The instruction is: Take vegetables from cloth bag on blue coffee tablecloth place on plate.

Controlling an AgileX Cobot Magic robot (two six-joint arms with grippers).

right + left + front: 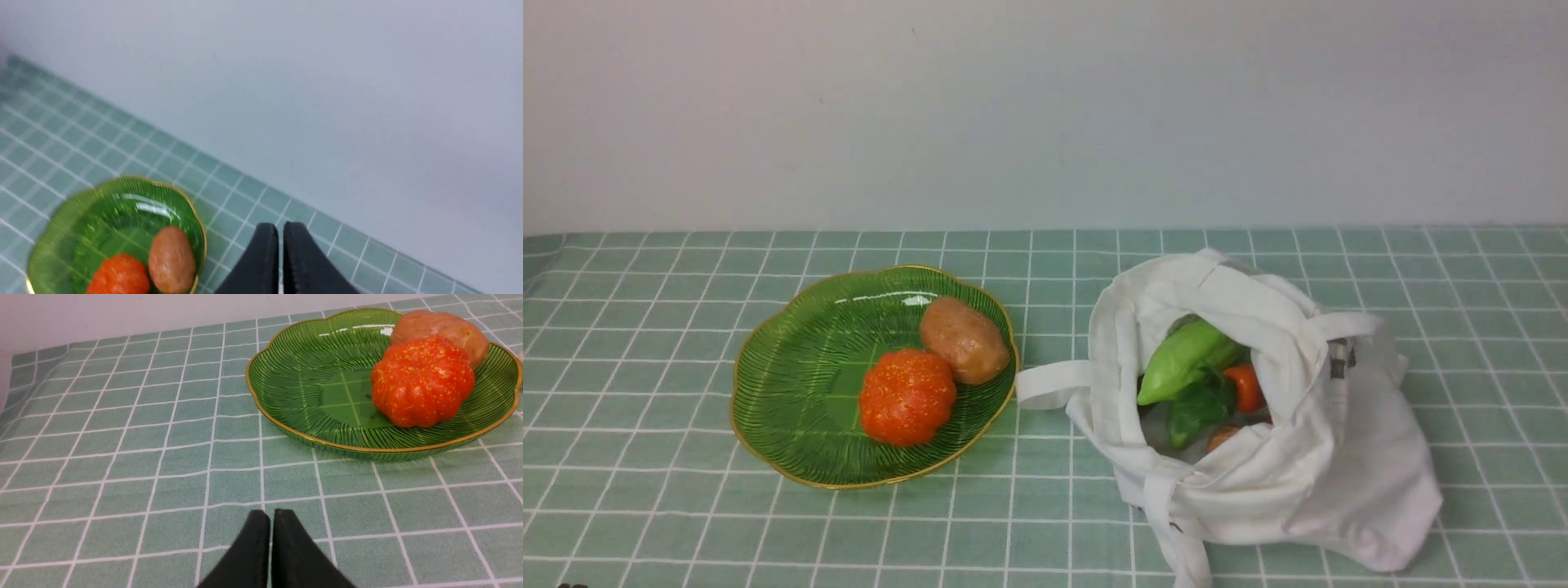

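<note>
the left gripper point(271, 516) is pressed shut on nothing, over bare blue coffee tablecloth point(629, 392). then the plate point(792, 408), with a bumpy orange vegetable point(907, 396) touching the potato point(964, 339) near its right edge. a white strap point(1054, 384) almost reaches that edge. the cloth bag point(1339, 457) lies open, the green pepper point(1180, 359), leafy one point(1199, 404) and small red one point(1245, 385) inside. the right gripper point(281, 228) is shut and empty too.

Glossy dish, matt cloth

I saw the plate point(792, 392) as glossy, ribbed, translucent green with a gilt rim; the tablecloth point(645, 506) looked matt woven cloth, the bag point(1356, 457) soft creased fabric, the potato point(965, 340) dull and rough
</note>
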